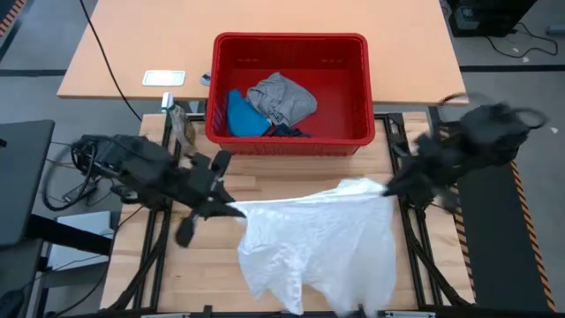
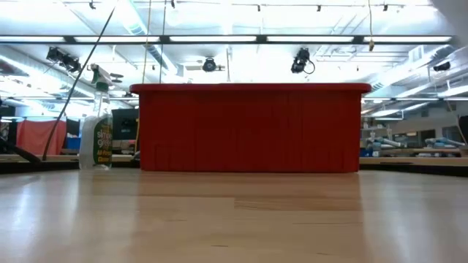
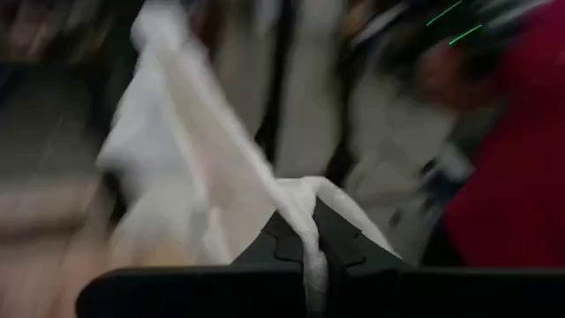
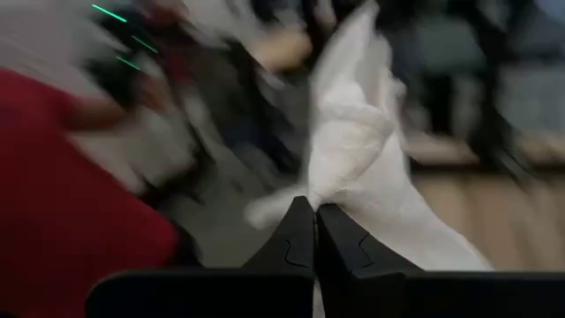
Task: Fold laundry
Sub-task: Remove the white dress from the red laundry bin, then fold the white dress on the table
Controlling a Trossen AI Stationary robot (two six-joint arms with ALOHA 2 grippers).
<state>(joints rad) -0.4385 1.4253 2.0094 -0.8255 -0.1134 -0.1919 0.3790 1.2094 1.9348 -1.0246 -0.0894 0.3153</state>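
A white lacy garment is stretched between my two grippers above the table's near half, its lower part hanging toward the near edge. My left gripper is shut on its left corner, and my right gripper is shut on its right corner. The grey garment, the bright blue one and a bit of the dark navy one lie in the red basket. The low view shows the basket and a spray bottle, no garment or gripper. My left gripper pinches the white garment's left top corner between its two fingers, coming from the table's left; cloth runs out taut toward the other arm. My right gripper pinches the right top corner between its fingers, coming from the right; the garment hangs below, lifted.
The red basket stands at the table's far middle. A spray bottle stands to its left in the low view. A white card lies on the far left of the table. Bare wood shows near the left and right edges.
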